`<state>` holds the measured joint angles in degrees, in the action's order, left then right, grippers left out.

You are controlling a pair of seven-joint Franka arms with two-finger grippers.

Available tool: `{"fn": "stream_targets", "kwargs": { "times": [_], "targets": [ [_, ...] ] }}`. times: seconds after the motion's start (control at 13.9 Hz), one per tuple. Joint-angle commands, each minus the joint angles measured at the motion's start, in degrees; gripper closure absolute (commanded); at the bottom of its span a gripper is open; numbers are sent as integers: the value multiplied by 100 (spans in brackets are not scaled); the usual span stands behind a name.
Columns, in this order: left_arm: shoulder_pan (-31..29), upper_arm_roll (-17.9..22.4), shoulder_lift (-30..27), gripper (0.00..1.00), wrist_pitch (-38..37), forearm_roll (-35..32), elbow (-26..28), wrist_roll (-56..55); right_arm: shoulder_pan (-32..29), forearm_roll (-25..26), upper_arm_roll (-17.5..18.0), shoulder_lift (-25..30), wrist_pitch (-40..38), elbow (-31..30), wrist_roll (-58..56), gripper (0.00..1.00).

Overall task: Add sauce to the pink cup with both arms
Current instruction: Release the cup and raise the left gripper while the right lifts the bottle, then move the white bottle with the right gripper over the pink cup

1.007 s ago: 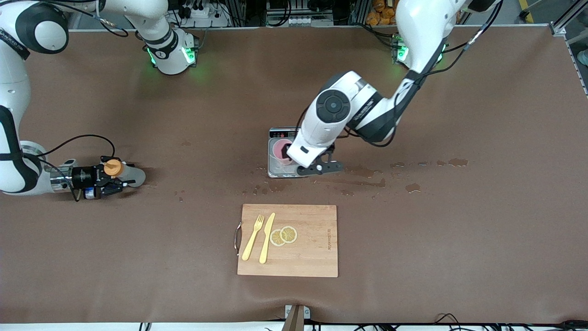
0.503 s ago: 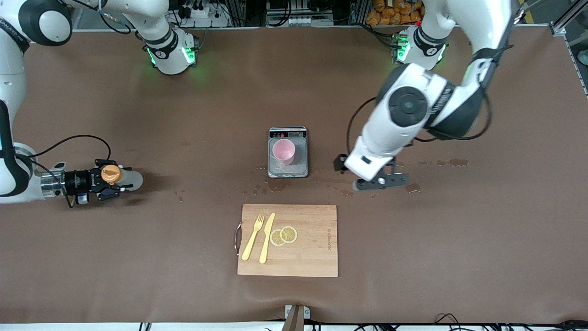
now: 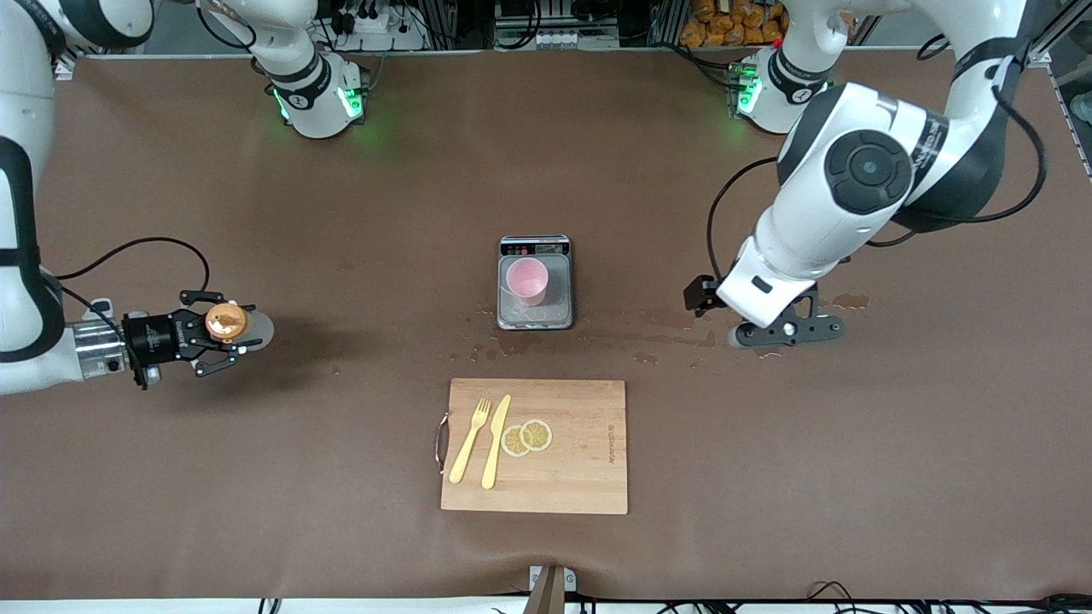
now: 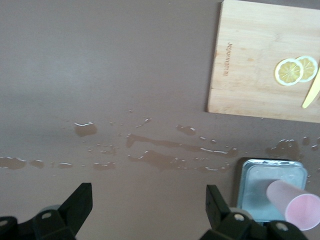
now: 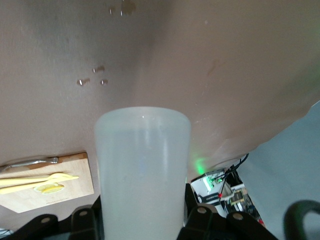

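Observation:
The pink cup [image 3: 526, 280] stands on the steel plate of a small scale [image 3: 554, 317] in the middle of the table. It also shows in the left wrist view [image 4: 296, 204], with the scale [image 4: 260, 176] beneath it. My right gripper [image 3: 223, 329] is shut on the whitish squeeze bottle [image 3: 256, 327] with its orange cap [image 3: 226, 321], held above the table toward the right arm's end. The bottle [image 5: 142, 165] fills the right wrist view between the gripper [image 5: 142, 220] fingers. My left gripper [image 3: 789, 331] is open and empty over wet spots beside the scale; its fingers stand wide apart around the gripper's middle [image 4: 147, 207].
A wooden cutting board [image 3: 580, 477] with a yellow fork [image 3: 470, 428], a yellow knife [image 3: 496, 441] and lemon slices [image 3: 526, 437] lies nearer the front camera than the scale. Wet spills [image 3: 674, 328] streak the table between the scale and the left gripper.
My left arm has swung away from the scale toward its own end of the table, uncovering the pink cup. My right gripper has risen with the bottle, the cap now facing up.

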<state>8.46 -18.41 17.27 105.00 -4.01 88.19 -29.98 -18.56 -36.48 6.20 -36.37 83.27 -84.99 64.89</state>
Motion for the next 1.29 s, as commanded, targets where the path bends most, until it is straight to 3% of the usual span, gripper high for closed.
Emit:
{"fn": "stream_targets", "kwargs": {
  "times": [0.0, 0.22, 0.43, 0.58, 0.86, 1.22],
  "targets": [
    [15, 336, -661, 0, -15, 32, 636, 614, 421, 194, -66, 473, -4, -10, 768, 42],
    [50, 872, -1320, 0, -102, 331, 1181, 1597, 739, 501, -40, 622, -21, 236, 1446, 42],
    [68, 1339, -1629, 0, -550, 322, 1174, 2424, 1238, 624, -39, 728, -39, 447, 2201, 43],
    [77, 1594, -1796, 0, -840, 322, 1087, 2856, 1608, 1045, -14, 728, -30, 649, 2676, 43],
    [33, 1674, -1744, 0, -1507, 313, 454, 2849, 2092, 1327, -31, 728, -39, 896, 3380, 45],
    [-46, 1674, -1736, 0, -2070, 322, -29, 2787, 2865, 2346, -31, 702, -30, 984, 4092, 46]
  ]
}}
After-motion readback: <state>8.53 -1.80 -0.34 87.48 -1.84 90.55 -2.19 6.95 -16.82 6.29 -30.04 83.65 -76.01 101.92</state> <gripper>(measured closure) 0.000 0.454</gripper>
